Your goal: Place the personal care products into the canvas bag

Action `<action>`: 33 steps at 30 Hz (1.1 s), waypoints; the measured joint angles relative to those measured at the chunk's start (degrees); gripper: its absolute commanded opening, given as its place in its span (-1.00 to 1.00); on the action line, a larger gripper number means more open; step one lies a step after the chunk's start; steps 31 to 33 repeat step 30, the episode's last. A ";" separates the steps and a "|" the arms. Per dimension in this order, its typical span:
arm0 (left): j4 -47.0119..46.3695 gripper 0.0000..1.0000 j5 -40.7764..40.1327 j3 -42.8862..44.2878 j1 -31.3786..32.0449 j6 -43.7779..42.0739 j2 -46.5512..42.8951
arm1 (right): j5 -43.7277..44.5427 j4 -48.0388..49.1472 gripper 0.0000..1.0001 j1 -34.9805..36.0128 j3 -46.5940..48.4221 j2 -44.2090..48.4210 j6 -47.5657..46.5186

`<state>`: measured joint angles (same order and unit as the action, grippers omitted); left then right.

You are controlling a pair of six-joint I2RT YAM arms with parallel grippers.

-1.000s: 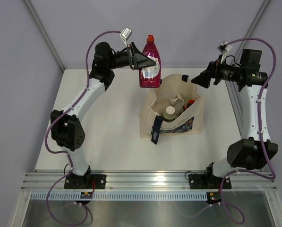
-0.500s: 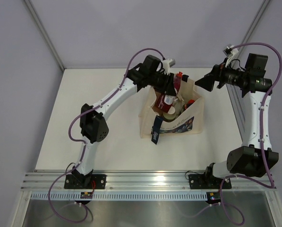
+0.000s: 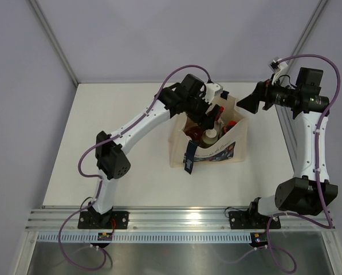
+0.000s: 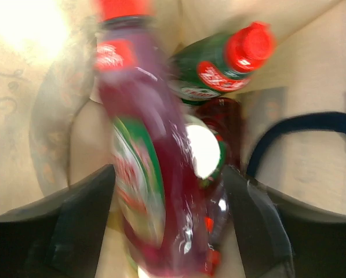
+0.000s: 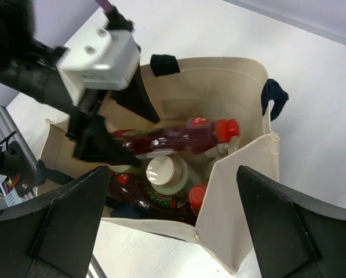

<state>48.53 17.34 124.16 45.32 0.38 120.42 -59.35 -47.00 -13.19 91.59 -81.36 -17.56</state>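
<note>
1. Your left gripper (image 4: 170,174) is hanging directly over the open mouth of the canvas bag (image 5: 236,191), with its fingers reaching down inside the rim.
2. Its jaws are standing apart, released. A red squeeze bottle (image 5: 173,138) is sitting between them, blurred in the left wrist view and clear of one finger, so nothing is clamping it.
3. That bottle is lying on its side across the bag's opening, above the other bottles inside.
4. Under it in the bag you are looking at three more:
   - a pale bottle with a white cap (image 5: 161,169), standing upright;
   - a green bottle with a red cap (image 4: 219,69), leaning toward the bag's wall;
   - a second red bottle (image 5: 138,194), lying low against the bag's front wall.
5. Your right gripper (image 3: 244,103) is hovering above and to the right of the bag, well apart from it. Its fingers are spreading wide and holding nothing.
6. The bag is standing upright on the white table (image 3: 119,114), and a navy strap handle (image 3: 188,159) is hanging down the bag's front.
</note>
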 measured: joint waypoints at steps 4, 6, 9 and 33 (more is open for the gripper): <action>0.42 0.82 1.40 -1.03 0.13 -0.22 -4.85 | 1.44 -1.62 0.99 0.00 0.00 1.05 -1.42; 0.48 0.83 1.75 -1.70 0.11 -0.22 -8.00 | 1.97 -2.21 0.99 0.00 0.00 1.77 -1.88; 0.44 0.95 1.20 -1.97 0.02 -0.20 -11.93 | 3.91 -2.16 0.99 0.00 0.00 2.75 -1.42; -26.60 0.98 -15.54 -69.02 -17.31 11.34 -69.16 | 52.46 12.74 0.99 -0.11 -16.68 22.12 17.81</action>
